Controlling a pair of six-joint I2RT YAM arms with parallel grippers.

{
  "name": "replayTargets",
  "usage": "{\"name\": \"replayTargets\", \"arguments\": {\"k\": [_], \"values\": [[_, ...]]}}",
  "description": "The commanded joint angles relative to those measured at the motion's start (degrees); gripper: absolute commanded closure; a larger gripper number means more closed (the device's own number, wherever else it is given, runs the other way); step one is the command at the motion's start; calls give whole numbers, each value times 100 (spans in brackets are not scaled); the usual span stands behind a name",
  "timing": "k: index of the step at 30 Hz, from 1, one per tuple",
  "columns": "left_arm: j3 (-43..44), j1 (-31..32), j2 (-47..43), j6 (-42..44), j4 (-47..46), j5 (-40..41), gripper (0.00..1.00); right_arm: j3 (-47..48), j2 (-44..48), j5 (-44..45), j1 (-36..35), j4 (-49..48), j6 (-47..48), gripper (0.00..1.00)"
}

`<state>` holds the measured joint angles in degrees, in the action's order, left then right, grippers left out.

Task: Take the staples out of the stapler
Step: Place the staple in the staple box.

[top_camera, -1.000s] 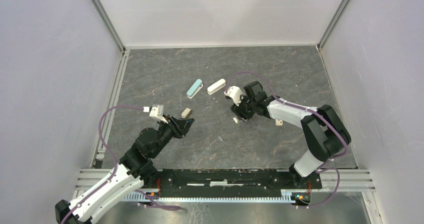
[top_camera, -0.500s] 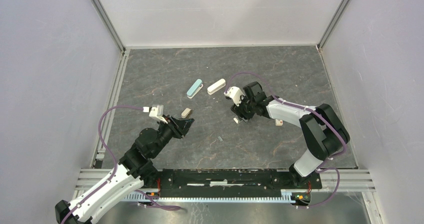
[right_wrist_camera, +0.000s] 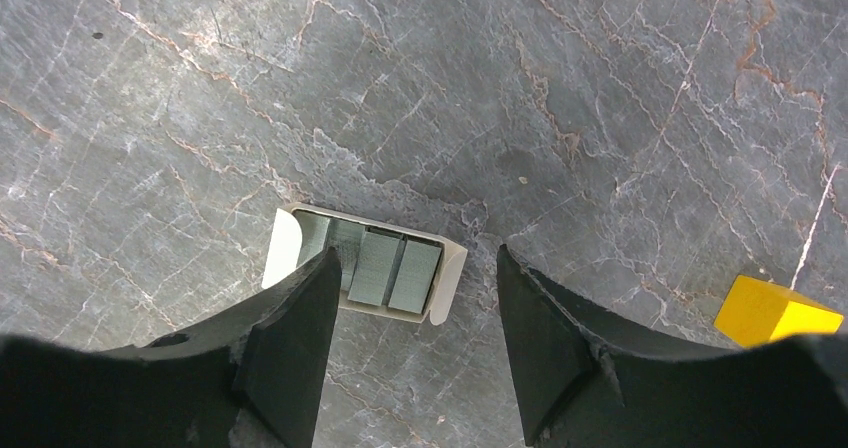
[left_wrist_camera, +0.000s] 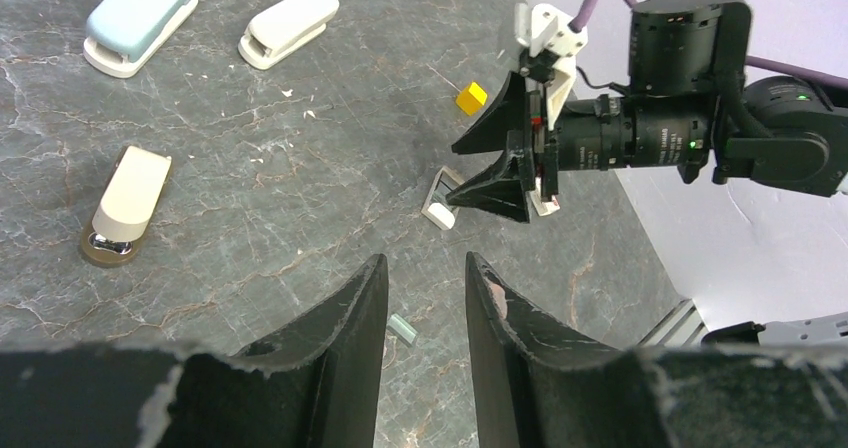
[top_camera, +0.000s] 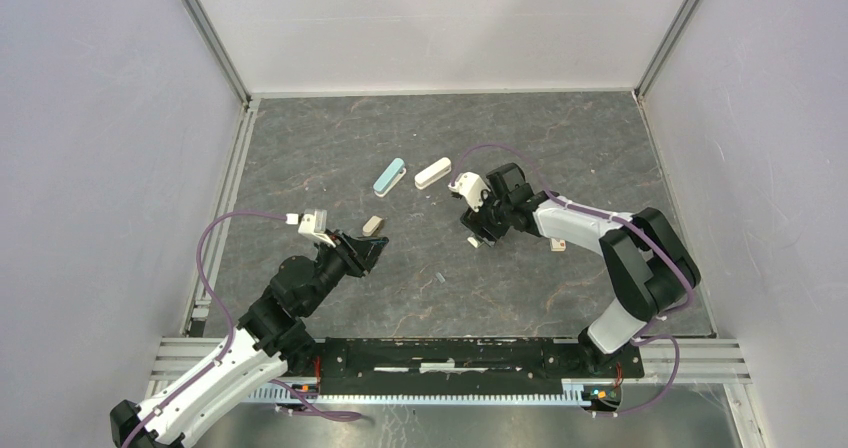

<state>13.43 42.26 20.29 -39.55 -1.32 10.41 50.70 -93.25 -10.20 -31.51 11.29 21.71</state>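
Three staplers lie on the stone table: a teal stapler (top_camera: 389, 176) (left_wrist_camera: 140, 13), a white stapler (top_camera: 432, 173) (left_wrist_camera: 290, 25) and a small beige stapler (top_camera: 373, 225) (left_wrist_camera: 125, 203). The staples (top_camera: 440, 279) (left_wrist_camera: 402, 329), a short silvery-grey strip, lie loose on the table between the arms, just beyond my left fingertips. My left gripper (top_camera: 375, 251) (left_wrist_camera: 425, 259) is open and holds nothing. My right gripper (top_camera: 478, 230) (right_wrist_camera: 415, 256) hangs open just above a small clear box (right_wrist_camera: 365, 263) (left_wrist_camera: 440, 208) of staple blocks, whose lower left corner is hidden behind one finger.
A yellow block (right_wrist_camera: 775, 310) (left_wrist_camera: 471, 98) sits right of the right gripper. A small beige piece (top_camera: 558, 245) lies beside the right forearm. Walls and aluminium rails (top_camera: 225, 183) bound the table on three sides.
Almost nothing differs in the top view. The right gripper stays over the small clear box and the left arm has not moved.
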Motion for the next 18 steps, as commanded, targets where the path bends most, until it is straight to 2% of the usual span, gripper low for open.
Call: {"name": "replayTargets", "arguments": {"k": [1, 7, 12, 13, 14, 15, 18], "values": [[186, 19, 72, -114, -89, -59, 58, 28, 560, 52, -4, -196, -46, 34], [189, 16, 379, -49, -332, -422, 40, -16, 1170, -144, 148, -176, 22, 35], [97, 27, 411, 163, -563, -514, 29, -72, 1778, -1312, 430, -35, 280, 36], [98, 28, 376, 297, -558, -498, 23, -92, 1929, -1623, 529, -17, 316, 36], [94, 31, 339, 406, -570, -500, 3, -119, 2095, -1989, 606, 2, 348, 36], [78, 28, 311, 544, -604, -513, 0, -143, 2208, -2332, 668, 9, 359, 36], [-204, 23, 311, 589, -961, -504, 0, -299, 2615, -2895, 744, 29, 351, 35]]}}
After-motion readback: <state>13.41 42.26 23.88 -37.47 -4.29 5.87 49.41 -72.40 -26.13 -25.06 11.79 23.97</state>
